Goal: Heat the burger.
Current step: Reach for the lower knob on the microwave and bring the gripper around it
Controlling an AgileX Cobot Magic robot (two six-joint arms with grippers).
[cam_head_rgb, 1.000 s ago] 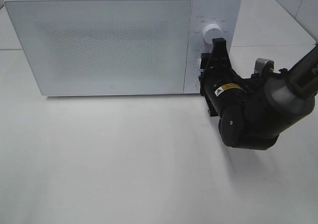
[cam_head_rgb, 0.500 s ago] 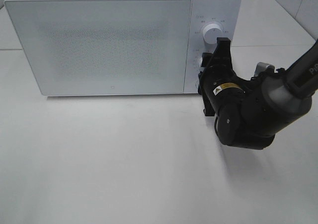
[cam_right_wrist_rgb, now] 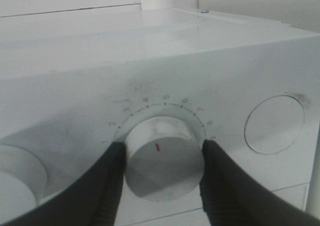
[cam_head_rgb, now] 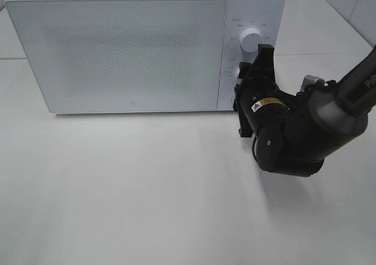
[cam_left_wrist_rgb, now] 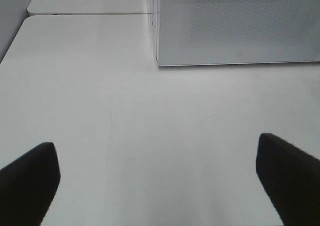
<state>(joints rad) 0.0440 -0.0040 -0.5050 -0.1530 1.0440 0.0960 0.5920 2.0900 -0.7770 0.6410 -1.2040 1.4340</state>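
Note:
The burger is out of view. A white microwave stands at the back of the table with its door shut. My right gripper reaches its control panel and is shut on the lower knob. One black finger presses each side of that knob, whose red mark points toward the numbered scale. The upper knob is free. My left gripper appears only in its own wrist view. It hangs open over bare table, with nothing between its fingers and the microwave's left corner ahead of it.
A round recessed button sits beside the held knob, and a second knob sits on its other side. The white table spreads in front of the microwave. A tiled wall rises at the back right.
The right gripper has rolled slightly on the lower knob, its upper finger shifting a little to the right. The microwave door stays shut.

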